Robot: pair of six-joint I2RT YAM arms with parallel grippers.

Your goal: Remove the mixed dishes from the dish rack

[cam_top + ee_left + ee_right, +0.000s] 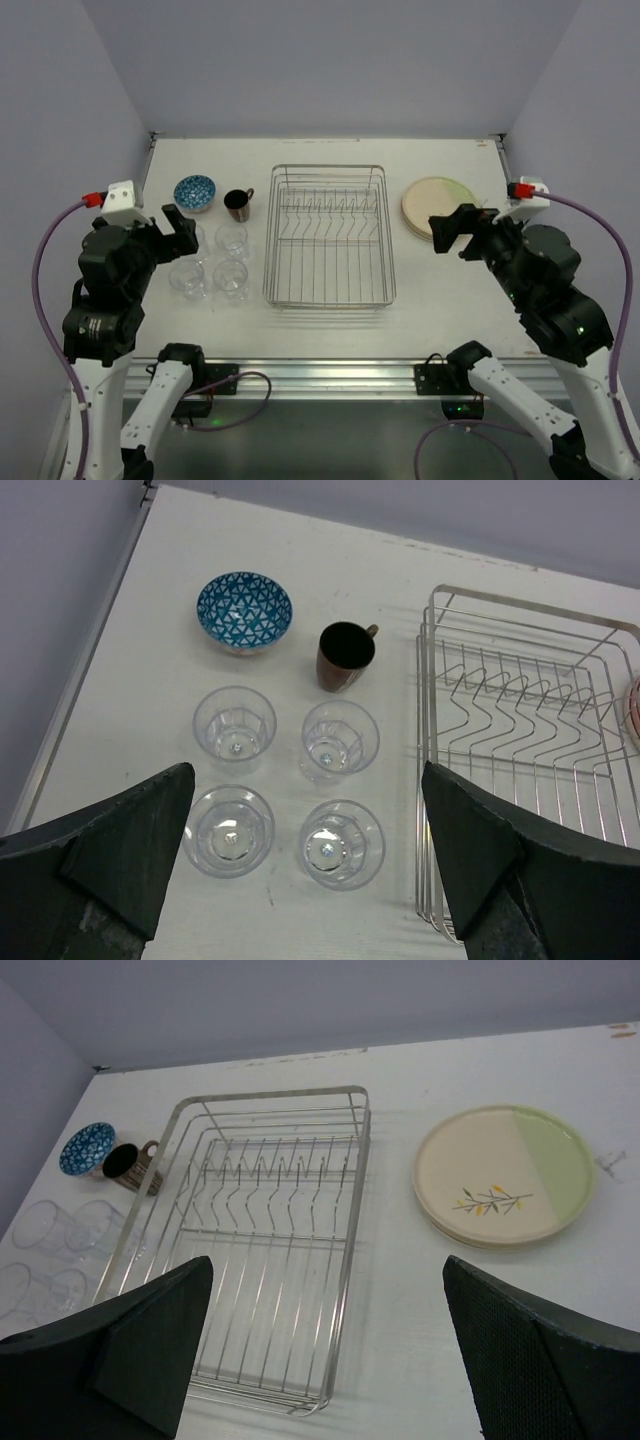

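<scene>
The silver wire dish rack [328, 240] stands mid-table with nothing in it; it also shows in the right wrist view [260, 1230] and the left wrist view [530, 740]. A stack of cream and pale-green plates [438, 207] [505, 1175] lies to its right. The blue-patterned bowl [194, 192] [244, 611], the dark brown mug [238, 204] [344, 656] and several clear glasses [212, 262] [285, 785] stand to its left. My left gripper [181, 229] [305, 880] is open and empty above the glasses. My right gripper [455, 231] [325, 1360] is open and empty, raised between rack and plates.
The white table [450, 290] ends at a metal rail [330, 375] along the near edge. Grey-violet walls close in the back and both sides.
</scene>
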